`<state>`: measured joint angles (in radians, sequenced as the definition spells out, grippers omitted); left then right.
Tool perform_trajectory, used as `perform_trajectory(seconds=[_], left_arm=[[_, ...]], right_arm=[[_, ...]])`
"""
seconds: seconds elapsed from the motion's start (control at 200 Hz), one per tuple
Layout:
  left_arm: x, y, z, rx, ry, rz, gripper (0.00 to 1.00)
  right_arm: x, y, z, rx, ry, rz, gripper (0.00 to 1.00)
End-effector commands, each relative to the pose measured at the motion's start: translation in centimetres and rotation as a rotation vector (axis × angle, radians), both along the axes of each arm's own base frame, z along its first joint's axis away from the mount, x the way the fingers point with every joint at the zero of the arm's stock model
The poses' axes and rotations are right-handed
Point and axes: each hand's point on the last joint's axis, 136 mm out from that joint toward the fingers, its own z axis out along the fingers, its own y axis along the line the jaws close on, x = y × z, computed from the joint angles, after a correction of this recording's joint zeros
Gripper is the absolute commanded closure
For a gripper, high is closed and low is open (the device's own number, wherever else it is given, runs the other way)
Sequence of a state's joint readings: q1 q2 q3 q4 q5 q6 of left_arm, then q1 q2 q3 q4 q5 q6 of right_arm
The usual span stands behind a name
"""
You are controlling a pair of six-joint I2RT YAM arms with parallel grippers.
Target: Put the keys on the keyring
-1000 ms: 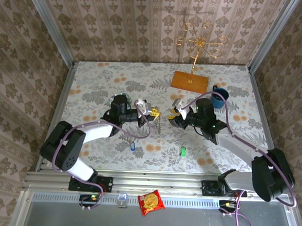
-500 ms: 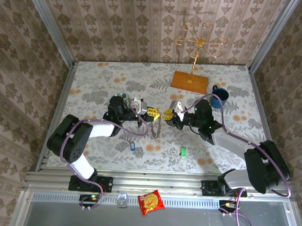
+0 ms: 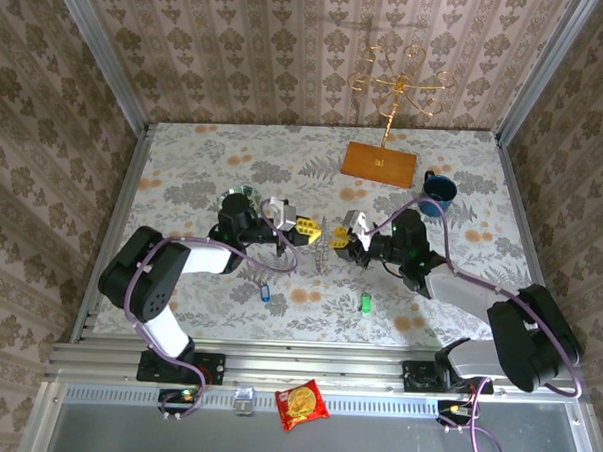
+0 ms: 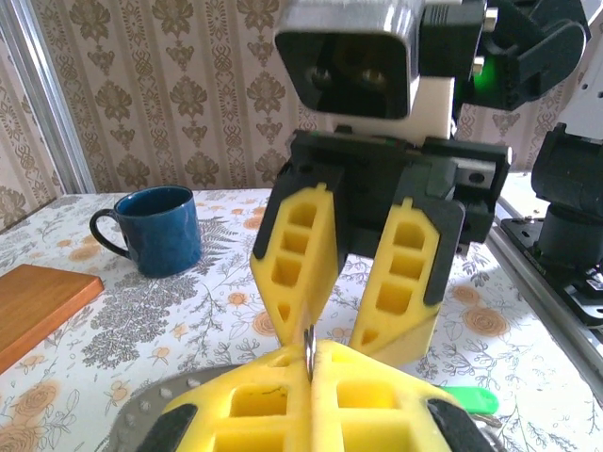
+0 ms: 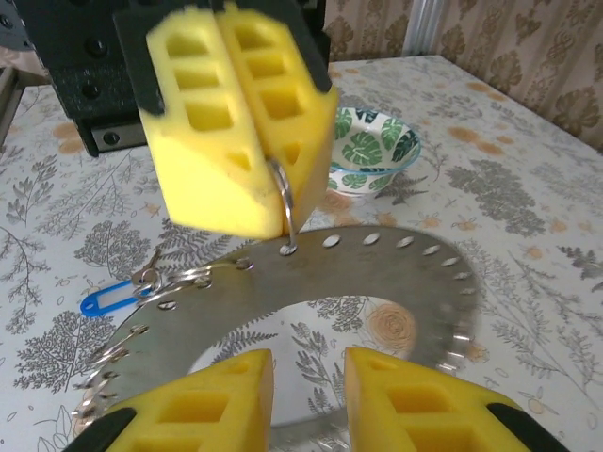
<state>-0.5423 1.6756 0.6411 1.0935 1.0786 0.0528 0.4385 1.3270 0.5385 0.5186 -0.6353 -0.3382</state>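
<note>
The keyring [image 5: 396, 273] is a flat grey holed ring hanging upright over the table between both grippers, seen edge-on from above [image 3: 322, 255]. My left gripper [image 3: 309, 227] is shut on a small wire loop [image 5: 283, 202] threaded through a hole in its top rim; that pinch shows close up [image 4: 309, 350]. My right gripper [image 5: 308, 377] faces it, open, its fingertips just short of the ring. The blue key [image 3: 266, 293] and the green key [image 3: 366, 304] lie on the table nearer the arms' bases.
A green-leaf bowl [image 5: 372, 151] sits behind the left gripper. A blue mug [image 3: 438, 192], an orange board [image 3: 379, 162] and a gold wire stand [image 3: 398, 85] are at the back right. A snack packet [image 3: 302, 404] lies on the front ledge.
My right gripper has moved left and a little nearer, closing in on the left gripper and the hanging ring. The left gripper has kept its hold and barely shifted.
</note>
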Motion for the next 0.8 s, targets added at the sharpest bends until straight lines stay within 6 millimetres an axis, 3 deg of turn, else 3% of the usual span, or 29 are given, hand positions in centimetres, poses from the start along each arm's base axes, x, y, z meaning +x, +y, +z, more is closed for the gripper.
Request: perform_trajectory(seconds=[0.0, 0.485, 0.795], left_arm=[[-0.7, -0.1, 0.1, -0.018, -0.073, -0.044, 1.0], [-1.8, -0.2, -0.5, -0.016, -0.17, -0.06, 1.0], [-1.9, -0.1, -0.8, 0.0, -0.188, -0.036, 1.0]], right_arm=[[-1.0, 0.1, 1.0, 0.005, -0.015, 0.044, 0.71], [-0.5, 1.0, 2.6, 0.02, -0.06, 0.068, 0.71], [-1.5, 1.5, 1.6, -0.017, -0.033, 0.116, 0.71]])
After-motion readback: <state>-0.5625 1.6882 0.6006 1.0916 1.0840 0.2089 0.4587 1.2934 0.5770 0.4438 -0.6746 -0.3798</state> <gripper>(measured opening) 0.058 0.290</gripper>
